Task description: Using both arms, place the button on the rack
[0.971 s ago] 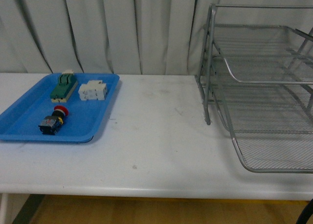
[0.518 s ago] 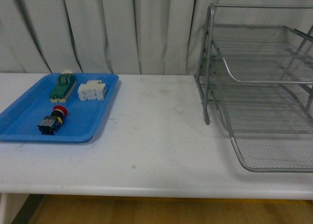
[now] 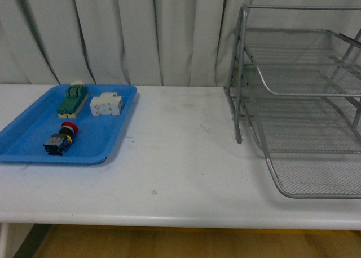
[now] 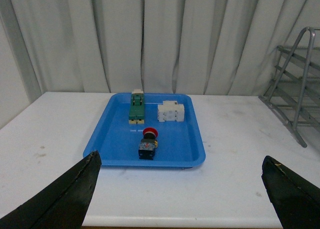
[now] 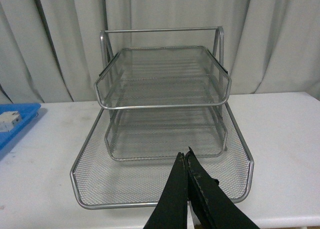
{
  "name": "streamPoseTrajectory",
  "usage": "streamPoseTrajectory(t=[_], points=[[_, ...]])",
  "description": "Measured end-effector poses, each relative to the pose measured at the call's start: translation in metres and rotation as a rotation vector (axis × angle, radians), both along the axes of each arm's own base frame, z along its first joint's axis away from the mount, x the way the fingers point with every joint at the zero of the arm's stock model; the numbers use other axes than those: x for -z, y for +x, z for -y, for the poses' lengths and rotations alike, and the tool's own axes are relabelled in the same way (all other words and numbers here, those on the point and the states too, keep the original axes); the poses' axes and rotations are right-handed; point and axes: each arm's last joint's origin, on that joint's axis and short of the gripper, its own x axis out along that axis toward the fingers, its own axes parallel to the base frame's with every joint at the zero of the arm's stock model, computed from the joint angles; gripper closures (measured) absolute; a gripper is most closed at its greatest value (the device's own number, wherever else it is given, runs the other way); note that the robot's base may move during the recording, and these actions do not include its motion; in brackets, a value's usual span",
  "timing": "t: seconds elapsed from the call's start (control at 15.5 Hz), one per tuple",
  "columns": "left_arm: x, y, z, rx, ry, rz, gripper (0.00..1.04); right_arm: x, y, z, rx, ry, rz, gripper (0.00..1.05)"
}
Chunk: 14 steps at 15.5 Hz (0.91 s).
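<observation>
- Left fingers (image 4: 75, 194): spread wide with nothing between them, hanging on the robot's side of the shallow blue plastic tray (image 4: 115, 139) and aimed straight at it.
- Right fingers (image 5: 175, 199): pressed together tip to tip and holding nothing. They are far off to the tray's right, pointing at the silver wire-mesh three-tier rack (image 5: 165, 89).
- The small push-button with red mushroom cap and blue-and-black blocky body (image 4: 148, 143) sits inside the tray, in its nearer half. It seems to lie on its side, cap toward the tray's far end.
- Past it, at the tray's far end, a green block (image 3: 73, 99) and a white block (image 3: 107, 104) sit side by side, apart from the button.
- The rack stands on the white desk (image 3: 180, 156), well apart from the tray, on the tray's right.
- The step in hand looks like the left reach for the button, since nothing is gripped yet.
- To do it well, close on the blocky body rather than the round cap. Keep off the tray's rim and both blocks, and lift clear of the rim before heading rackward.
- The right fingers would need to open before any hand-over.
- Writing: none legible. A pale patch on the button's body is too small to read.
</observation>
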Motion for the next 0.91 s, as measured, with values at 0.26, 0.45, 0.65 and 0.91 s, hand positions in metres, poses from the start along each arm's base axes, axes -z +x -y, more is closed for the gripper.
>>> streamPoseTrajectory(t=[0.26,0.45,0.65,0.91], points=[[0.0,0.0,0.0,0.0,0.0,0.0,0.07,0.0,-0.006,0.0,0.0,0.0,0.002,1.03],[0.0,0.0,0.0,0.0,0.0,0.0,0.07,0.0,-0.009,0.0,0.0,0.0,0.003,1.03],[0.0,0.0,0.0,0.0,0.0,0.0,0.07,0.007,-0.017,0.0,-0.003,-0.001,-0.05,1.03],[0.0,0.0,0.0,0.0,0.0,0.0,0.07,0.001,-0.02,0.0,-0.002,0.0,0.009,1.03]])
